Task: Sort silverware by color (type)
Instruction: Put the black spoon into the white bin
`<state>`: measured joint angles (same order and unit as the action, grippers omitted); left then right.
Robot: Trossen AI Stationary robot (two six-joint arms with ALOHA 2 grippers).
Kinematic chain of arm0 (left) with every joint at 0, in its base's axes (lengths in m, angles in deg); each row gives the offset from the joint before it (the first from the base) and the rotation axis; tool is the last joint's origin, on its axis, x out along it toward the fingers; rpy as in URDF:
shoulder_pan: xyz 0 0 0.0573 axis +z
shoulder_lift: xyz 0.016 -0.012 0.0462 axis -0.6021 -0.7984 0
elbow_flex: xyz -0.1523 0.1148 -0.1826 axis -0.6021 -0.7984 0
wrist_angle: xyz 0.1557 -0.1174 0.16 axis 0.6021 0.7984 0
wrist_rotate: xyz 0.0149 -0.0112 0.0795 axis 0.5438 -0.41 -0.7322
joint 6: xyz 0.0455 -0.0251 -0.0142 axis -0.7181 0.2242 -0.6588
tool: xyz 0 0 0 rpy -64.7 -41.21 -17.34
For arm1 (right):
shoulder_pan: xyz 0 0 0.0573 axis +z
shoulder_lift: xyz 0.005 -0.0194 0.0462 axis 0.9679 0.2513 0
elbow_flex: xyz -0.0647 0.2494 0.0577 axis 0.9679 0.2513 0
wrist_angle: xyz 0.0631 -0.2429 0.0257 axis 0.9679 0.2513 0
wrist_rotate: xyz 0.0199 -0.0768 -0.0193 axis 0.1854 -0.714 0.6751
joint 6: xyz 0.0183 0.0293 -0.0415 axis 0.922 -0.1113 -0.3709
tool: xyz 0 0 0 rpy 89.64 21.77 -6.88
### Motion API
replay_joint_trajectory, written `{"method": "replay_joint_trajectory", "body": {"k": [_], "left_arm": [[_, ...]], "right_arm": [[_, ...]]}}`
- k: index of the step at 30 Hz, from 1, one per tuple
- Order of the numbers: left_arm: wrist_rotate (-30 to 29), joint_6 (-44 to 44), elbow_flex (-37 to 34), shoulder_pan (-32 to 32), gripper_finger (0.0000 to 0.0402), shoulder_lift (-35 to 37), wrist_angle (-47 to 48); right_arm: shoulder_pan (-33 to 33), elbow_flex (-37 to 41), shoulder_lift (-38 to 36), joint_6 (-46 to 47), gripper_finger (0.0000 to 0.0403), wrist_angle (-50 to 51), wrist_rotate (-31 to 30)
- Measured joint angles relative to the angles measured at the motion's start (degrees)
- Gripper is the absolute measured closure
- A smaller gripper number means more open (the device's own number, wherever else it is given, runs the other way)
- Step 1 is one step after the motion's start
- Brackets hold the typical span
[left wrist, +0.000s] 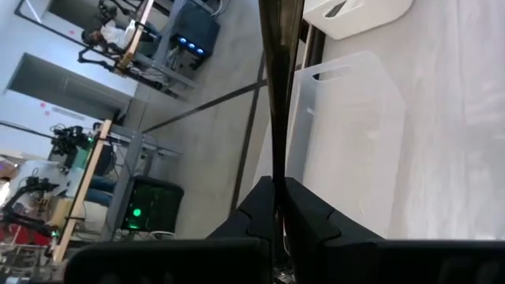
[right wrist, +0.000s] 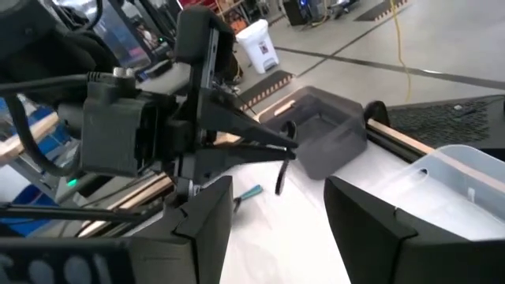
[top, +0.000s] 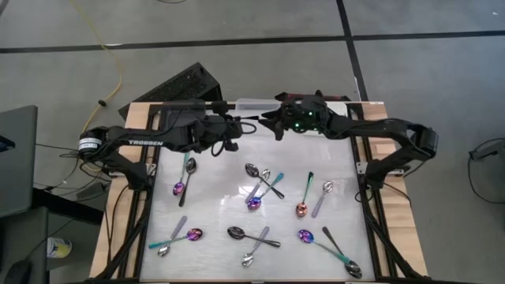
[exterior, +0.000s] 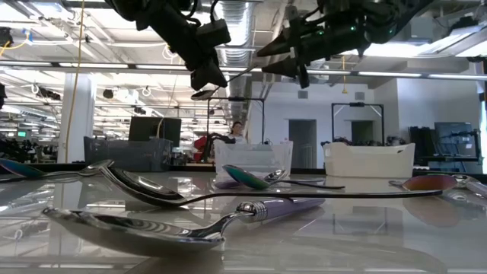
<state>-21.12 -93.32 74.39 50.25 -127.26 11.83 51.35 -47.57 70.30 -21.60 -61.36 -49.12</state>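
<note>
My left gripper (top: 233, 134) hangs over the table's far middle, shut on a dark spoon (right wrist: 282, 177); the low view shows it high above the tabletop (exterior: 204, 93). My right gripper (top: 273, 121) hovers open just to its right, fingers pointing at it. Several spoons lie flat on the white table: silver (top: 251, 257), black (top: 237, 233) and iridescent purple-blue (top: 254, 202). A dark grey bin (right wrist: 331, 136), a clear bin (exterior: 255, 160) and a white bin (exterior: 369, 160) stand along the far edge. My left gripper pinches the dark spoon between its two fingertips (left wrist: 260, 207), on a thin stretch of it (left wrist: 278, 162). The spoon lies across the fingertips (right wrist: 286, 150) and is lifted clear of the table. The fingers hide which end it holds.
The spoons lie scattered over the table's middle and near half, some crossing each other (top: 268, 185). A teal-handled one (top: 175, 239) lies near the left edge. The wooden frame rails (top: 379, 197) bound the table on both sides. The right arm's body covers the white bin from above.
</note>
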Motion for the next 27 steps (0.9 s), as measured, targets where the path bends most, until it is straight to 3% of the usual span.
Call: {"method": "replay_joint_trajectory", "body": {"k": [14, 27], "left_arm": [[1.00, 1.14, 0.00, -0.04, 0.0401, 0.00, -0.10], [0.16, 1.19, 0.02, 0.00, 0.0401, -0.04, 0.39]], "right_arm": [[-0.04, -0.03, 2.80, 0.95, 0.0188, -4.58, -0.07], [-0.35, -3.06, 8.68, 3.39, 0.0289, -6.62, -0.37]]}}
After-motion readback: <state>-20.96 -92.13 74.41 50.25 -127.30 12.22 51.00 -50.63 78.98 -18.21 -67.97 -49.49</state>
